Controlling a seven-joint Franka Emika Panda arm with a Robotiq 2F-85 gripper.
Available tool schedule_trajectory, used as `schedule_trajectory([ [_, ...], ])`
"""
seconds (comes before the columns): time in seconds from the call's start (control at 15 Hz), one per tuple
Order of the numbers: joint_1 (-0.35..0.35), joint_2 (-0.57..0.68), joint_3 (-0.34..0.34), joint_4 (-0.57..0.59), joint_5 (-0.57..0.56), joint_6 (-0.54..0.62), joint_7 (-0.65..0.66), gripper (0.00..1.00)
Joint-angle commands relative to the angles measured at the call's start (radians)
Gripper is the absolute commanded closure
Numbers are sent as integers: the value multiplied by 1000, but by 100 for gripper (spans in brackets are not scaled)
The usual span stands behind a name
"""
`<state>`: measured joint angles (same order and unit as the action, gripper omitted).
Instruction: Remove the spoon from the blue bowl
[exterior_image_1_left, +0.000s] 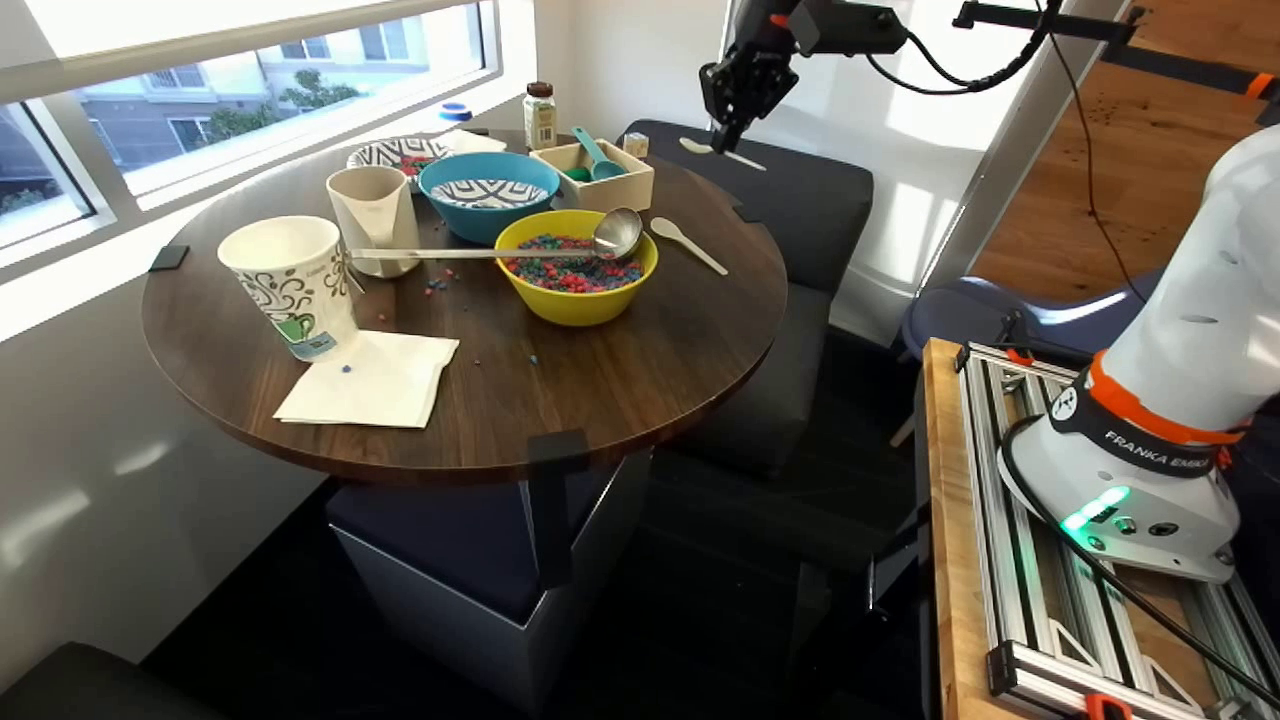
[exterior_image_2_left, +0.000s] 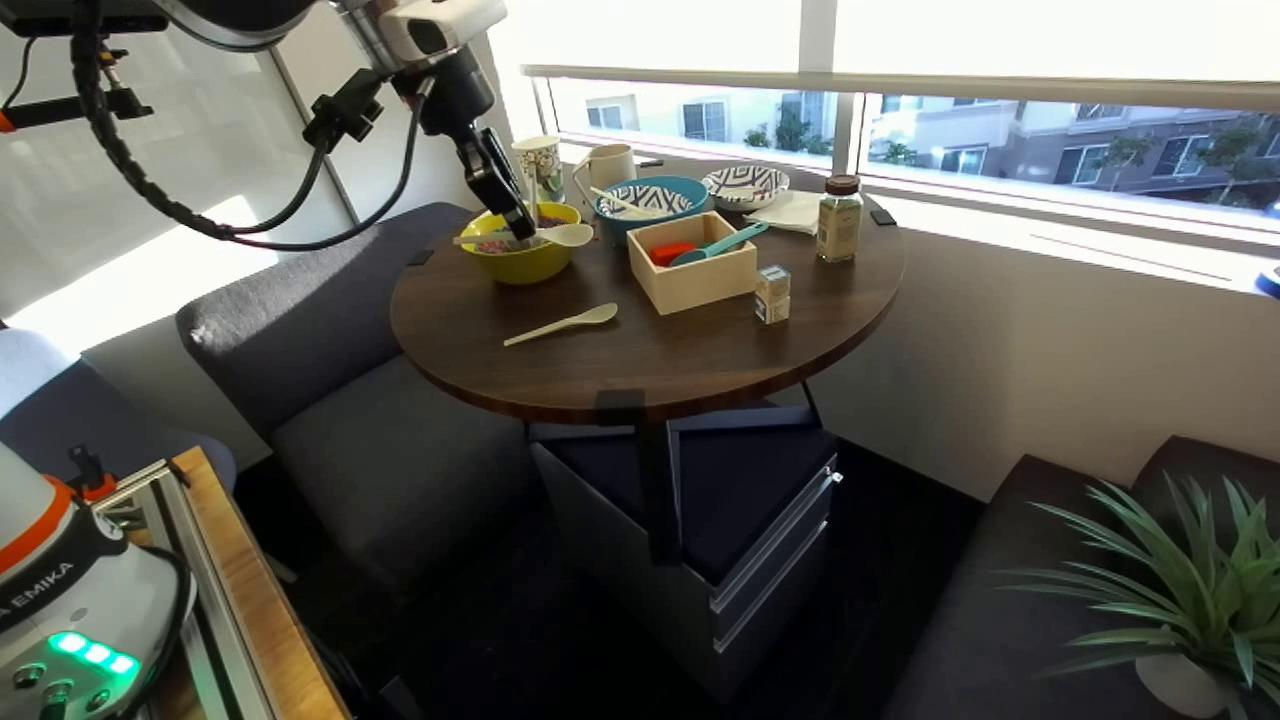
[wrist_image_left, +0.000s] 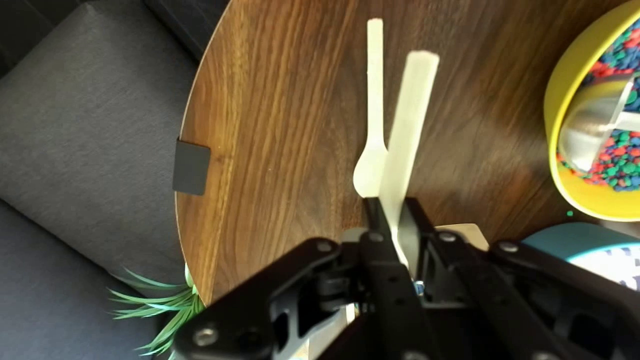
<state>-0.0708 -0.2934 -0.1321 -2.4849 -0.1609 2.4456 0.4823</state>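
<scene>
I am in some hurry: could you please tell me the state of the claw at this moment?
Claw: closed, holding a slender cream plastic-looking spoon by its handle.

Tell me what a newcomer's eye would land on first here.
Most likely the bright yellow bowl on the round table, holding red, blue and green bits and a ladle whose handle juts over the rim. Next, the pale spoon gripped in the air by the black end effector. Then perhaps a second spoon lying on the table beside the yellow bowl.
</scene>
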Motion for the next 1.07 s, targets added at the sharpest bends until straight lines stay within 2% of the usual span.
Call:
schedule_trajectory([
  [0.0, -45, -8, 44, -6, 23, -1, -17, 87],
  [0.27, -46, -13, 45, -8, 26, -1, -17, 87],
  [0.33, -46, -13, 46, -8, 26, -1, -17, 96],
  [0.4, -64, -15, 68, -25, -18, 53, 27, 97],
  [0.73, -130, -28, 158, -100, -101, 173, 121, 97],
  [1.0, -212, -4, 233, -167, -253, 269, 258, 97],
])
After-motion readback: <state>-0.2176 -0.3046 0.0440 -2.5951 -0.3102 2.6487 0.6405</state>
